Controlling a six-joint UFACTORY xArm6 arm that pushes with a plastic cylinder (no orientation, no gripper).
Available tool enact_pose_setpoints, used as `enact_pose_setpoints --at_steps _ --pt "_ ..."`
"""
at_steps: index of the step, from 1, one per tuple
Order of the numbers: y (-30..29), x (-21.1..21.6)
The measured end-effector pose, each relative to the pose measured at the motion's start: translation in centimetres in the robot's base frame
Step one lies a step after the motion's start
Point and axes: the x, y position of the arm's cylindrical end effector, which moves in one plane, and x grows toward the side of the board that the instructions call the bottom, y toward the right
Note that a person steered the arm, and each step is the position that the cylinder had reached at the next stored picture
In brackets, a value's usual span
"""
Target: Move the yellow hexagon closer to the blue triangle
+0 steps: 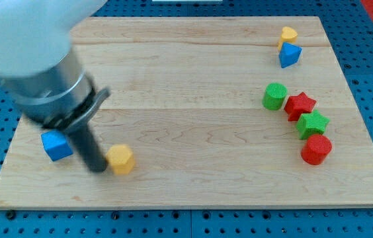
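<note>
The yellow hexagon lies near the board's bottom left. My tip rests on the board just left of it, touching or nearly touching its left side. The blue triangle sits far off at the view's top right, directly below a yellow heart-shaped block. A blue cube lies just left of my rod.
A green cylinder, red star, green star and red cylinder form a slanted line at the right. The wooden board rests on a blue perforated table. My arm's bulk covers the top left.
</note>
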Motion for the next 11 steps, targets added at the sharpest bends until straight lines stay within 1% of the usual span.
enact_pose_setpoints --at_steps 1,2,3,4,5,6,7,8,9,10,11 --pt "7.1 -3.3" --pt "2.9 -0.7" --pt "8.2 2.8" --pt "9.1 -3.0" --pt "12.1 -9.6" --pt "15.9 -9.7" --pt "16.9 -7.0" --pt "21.6 -7.5" --pt "21.1 -10.7" --pt "23.2 -10.9" --pt "25.7 -13.2"
